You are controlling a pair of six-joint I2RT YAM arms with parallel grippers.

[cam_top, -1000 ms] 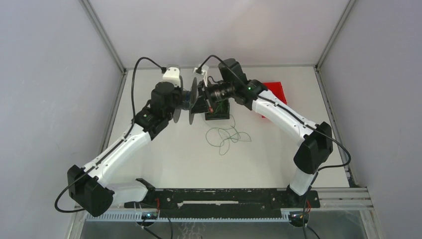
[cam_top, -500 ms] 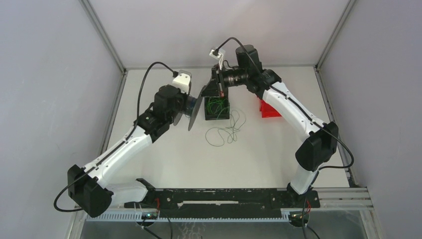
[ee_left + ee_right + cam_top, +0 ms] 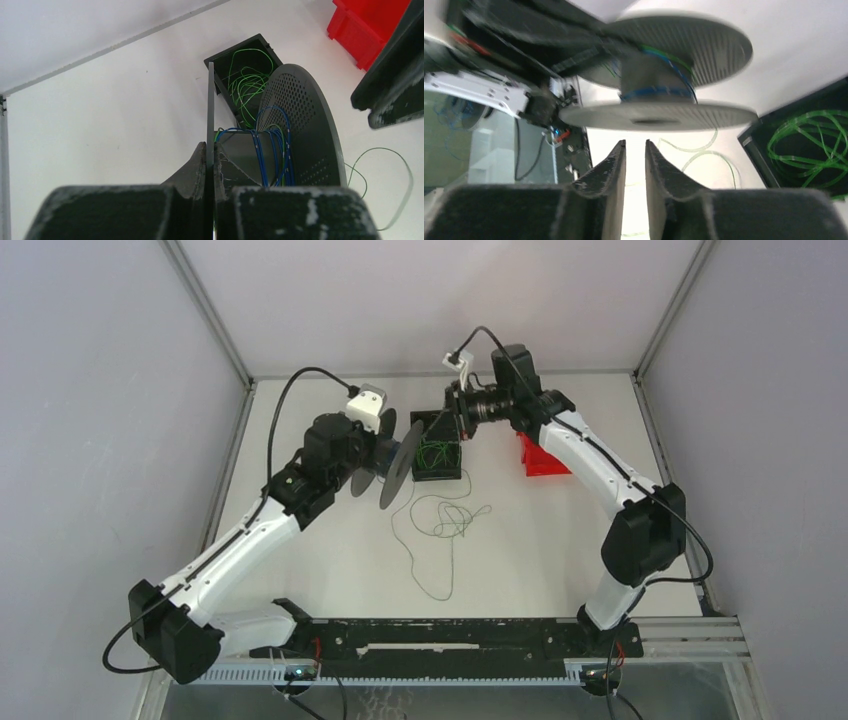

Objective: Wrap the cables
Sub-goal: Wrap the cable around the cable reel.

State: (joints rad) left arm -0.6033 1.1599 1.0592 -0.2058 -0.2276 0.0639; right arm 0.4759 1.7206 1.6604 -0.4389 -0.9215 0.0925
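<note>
My left gripper (image 3: 368, 452) is shut on the thin edge of one flange of a black spool (image 3: 402, 455), held above the table. In the left wrist view the fingers (image 3: 200, 160) clamp that flange, and blue and green cable is wound on the spool's hub (image 3: 250, 150). A loose green cable (image 3: 450, 518) lies in loops on the table, with a tail toward the near side. My right gripper (image 3: 453, 420) hovers over a black box (image 3: 437, 477) holding more green cable. Its fingers (image 3: 611, 165) stand slightly apart with nothing between them, facing the spool (image 3: 659, 90).
A red bin (image 3: 540, 455) stands to the right of the black box, under the right arm; it also shows in the left wrist view (image 3: 370, 25). Grey walls close in the table on three sides. A black rail (image 3: 440, 635) runs along the near edge.
My right gripper has moved right, away from the spool. The left arm has tilted the spool. The green cable has spread out, with a long tail now toward the near side.
</note>
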